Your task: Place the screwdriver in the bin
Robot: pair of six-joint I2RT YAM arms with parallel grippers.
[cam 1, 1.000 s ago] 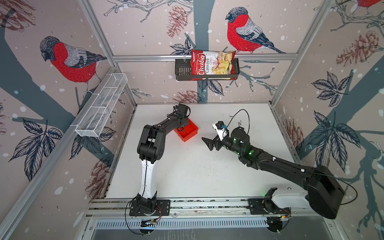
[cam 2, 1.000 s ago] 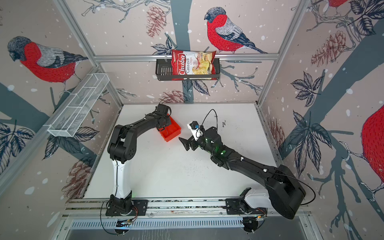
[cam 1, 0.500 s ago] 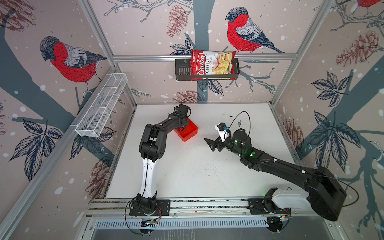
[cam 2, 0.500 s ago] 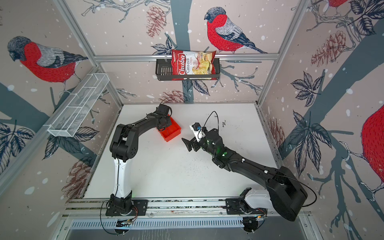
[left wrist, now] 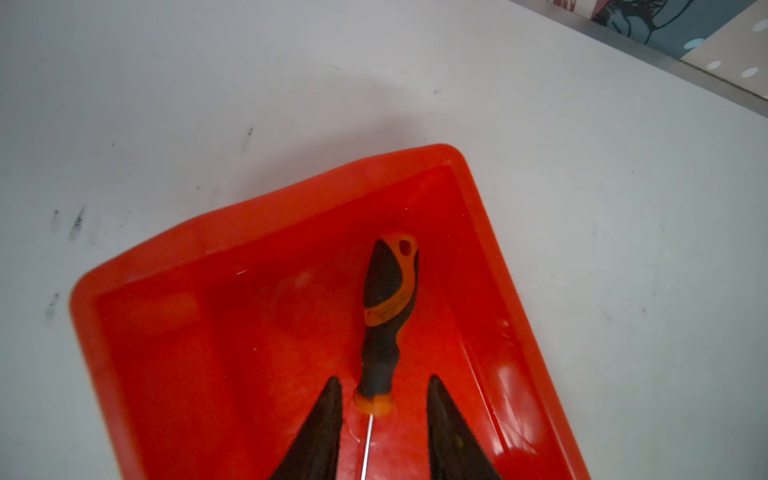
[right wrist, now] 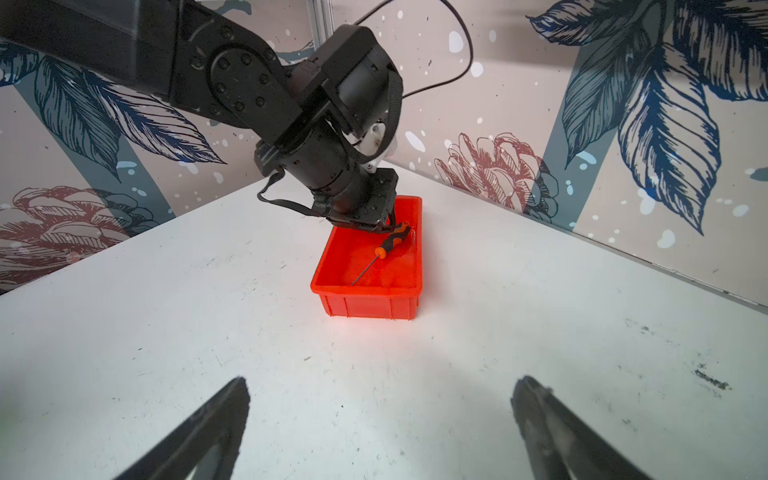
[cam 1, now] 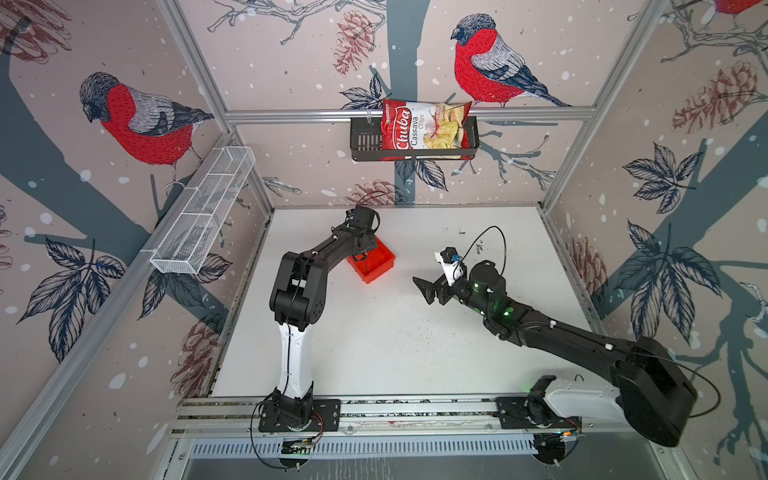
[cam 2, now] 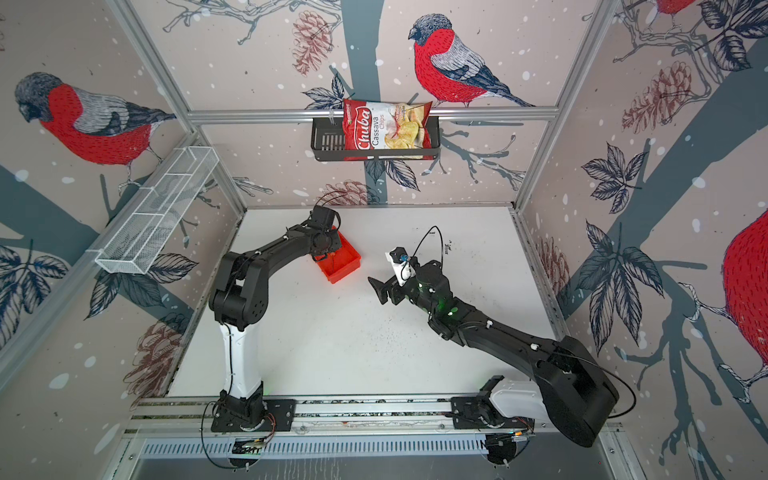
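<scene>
Stubby screwdriver [left wrist: 384,316], its rubbery black-and-orange handle narrowing to a thin steel shaft, lies inside the glossy, low-walled red plastic bin [left wrist: 270,212], between the left jaws, slightly parted either side of its collar; the right jaws gape wide, empty, over the scuffed white desk [right wrist: 374,395]

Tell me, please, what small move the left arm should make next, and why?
Probably lift the left gripper straight up: the screwdriver already lies inside the bin, and the jaws stand apart on either side of it, no longer needed there.
</scene>
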